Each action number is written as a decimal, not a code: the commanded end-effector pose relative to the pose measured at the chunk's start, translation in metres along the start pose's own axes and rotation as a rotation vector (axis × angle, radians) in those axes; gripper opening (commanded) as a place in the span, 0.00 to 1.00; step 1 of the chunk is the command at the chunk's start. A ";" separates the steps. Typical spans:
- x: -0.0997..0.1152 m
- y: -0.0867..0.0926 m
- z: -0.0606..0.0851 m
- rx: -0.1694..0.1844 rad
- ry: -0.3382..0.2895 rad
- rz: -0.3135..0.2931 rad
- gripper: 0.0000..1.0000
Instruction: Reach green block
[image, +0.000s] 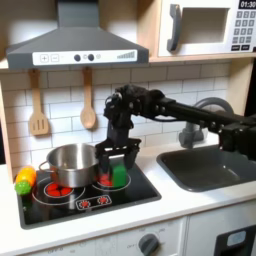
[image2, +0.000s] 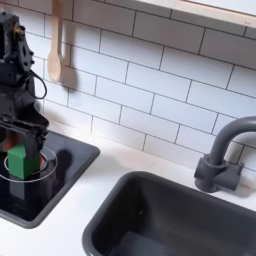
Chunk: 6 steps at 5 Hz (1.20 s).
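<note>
In the first exterior view my gripper (image: 117, 160) hangs straight down over the toy stove top (image: 60, 205), its two black fingers (image: 101, 163) spread apart and reaching low on either side of the green block (image: 119, 176). The block sits on the burner toward the first exterior view's right, just beside the steel pot (image: 68, 165), which stands on the burner to the left. I cannot tell from here whether my finger pads already touch the block or stand a hair off it. At the stove's left edge lies a rounded green-and-orange toy vegetable (image: 23, 181), well apart from my work. Two wooden utensils (image: 38, 105) hang on the white tile wall behind, and a dark sink (image: 210, 168) is set into the desk to the right.

In the second exterior view the green block (image2: 17, 160) shows between my fingers (image2: 36, 150), standing on the black glossy stove surface inside a printed burner ring. My gripper (image2: 19, 152) is open around it, not clamped. The sink basin (image2: 170, 215) and its grey faucet (image2: 225, 155) lie to the second exterior view's right.

I judge the block to be light, rigid plastic, with flat smooth faces and fairly crisp edges: it will not crush, but it may slip or skate on the slick stove top if I nudge one face first. I would close squarely on two opposite side faces, low and centred, so that it does not twist out.
</note>
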<state>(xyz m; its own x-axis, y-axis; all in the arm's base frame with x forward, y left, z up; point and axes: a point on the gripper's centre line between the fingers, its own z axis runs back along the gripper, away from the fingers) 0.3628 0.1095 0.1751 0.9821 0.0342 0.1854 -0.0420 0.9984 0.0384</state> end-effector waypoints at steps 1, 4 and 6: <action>0.002 -0.003 -0.008 0.004 0.000 0.010 1.00; 0.007 -0.006 -0.022 0.000 0.015 0.007 1.00; 0.005 -0.005 -0.030 0.000 0.036 -0.004 1.00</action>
<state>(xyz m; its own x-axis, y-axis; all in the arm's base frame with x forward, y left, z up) 0.3734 0.1057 0.1452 0.9885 0.0328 0.1478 -0.0390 0.9985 0.0389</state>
